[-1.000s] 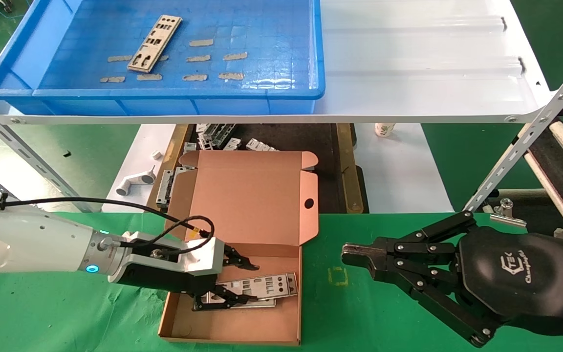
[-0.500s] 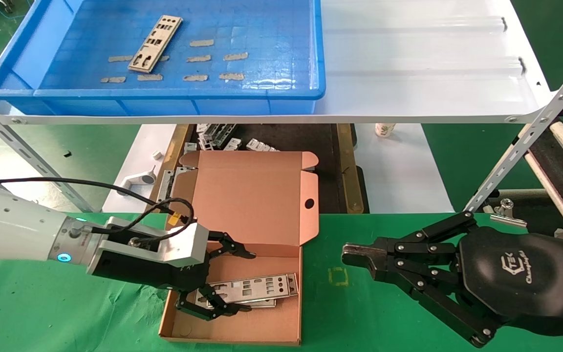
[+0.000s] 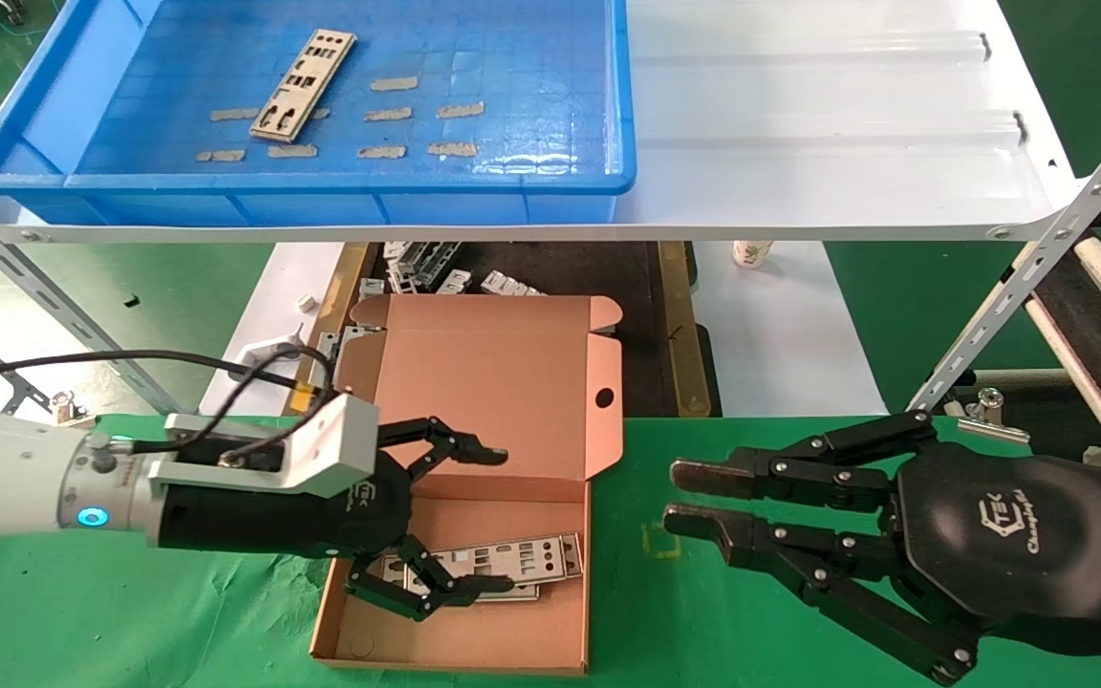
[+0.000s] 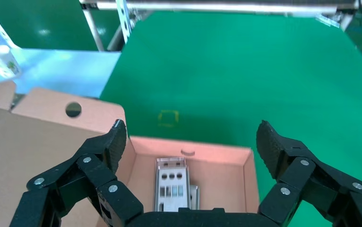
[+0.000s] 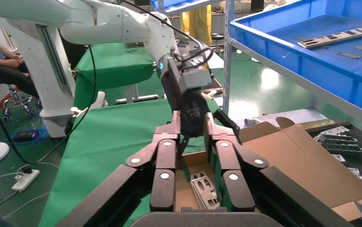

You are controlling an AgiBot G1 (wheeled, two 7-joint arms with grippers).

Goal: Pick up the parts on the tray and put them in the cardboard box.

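Now that our left end effector (image 3: 460,521) has spread wide and drawn back toward the near-left edge of the cardboard box (image 3: 474,631), we hold nothing: the plate it was gripping a second ago lies released on the box floor. The right end effector (image 3: 694,497), closed half a second ago, has parted its fingers slightly; it grips nothing and hovers over the green surface (image 3: 130,621) just right of the box.

We judge the placement step complete for this plate. Two parts (image 3: 503,559) now rest flat in the box, the upper one overlapping the lower, both lying toward the right wall. The left wrist view confirms this: a plate (image 4: 172,187) sits between our open fingers (image 4: 108,146), well clear of both.

One part (image 3: 303,84) remains in the tray (image 3: 340,182), on the white shelf (image 3: 799,115) above and behind the box. It lies flat on the gridded floor at a slant, among tan tape strips (image 3: 412,113), toward the tray's far-left area.

The parts are thin, flat, silver-grey rectangles punched with small round and rectangular cutouts. We expect the remaining one to be hard to lift, as it sits flush on the floor and offers little edge to grip.
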